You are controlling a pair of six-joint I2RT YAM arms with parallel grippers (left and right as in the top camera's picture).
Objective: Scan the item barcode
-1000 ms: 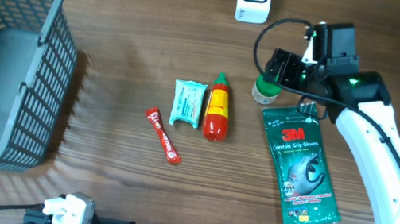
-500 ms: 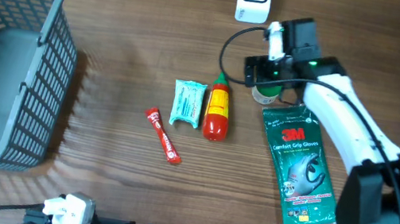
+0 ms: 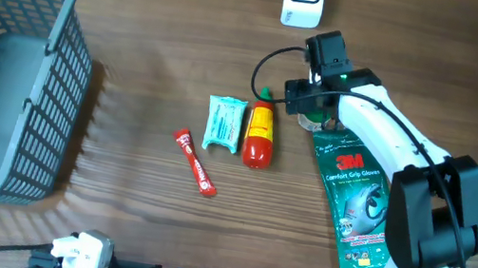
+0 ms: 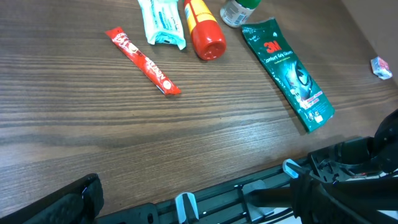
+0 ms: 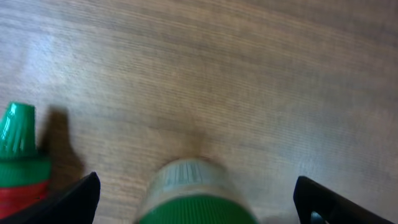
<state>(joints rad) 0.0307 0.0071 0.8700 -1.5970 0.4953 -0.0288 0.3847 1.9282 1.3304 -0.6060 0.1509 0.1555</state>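
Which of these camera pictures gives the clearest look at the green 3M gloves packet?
The left wrist view: the gloves packet lies whole and uncovered there, its 3M logo readable. In the overhead view the right arm hides part of it. The right wrist view shows none of it, only a green-capped bottle and part of the red squeeze bottle.

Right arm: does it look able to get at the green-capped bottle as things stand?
Probably yes: the right gripper is open right above the green-capped bottle, and nothing covers it.

- Green glove packet (image 3: pixel 358 199) (image 4: pixel 289 70): is showing a red "3M" logo near its top.
- Same packet: is carrying "Comfort Grip Gloves" in white beneath the logo.
- Its remaining print: too small to read.
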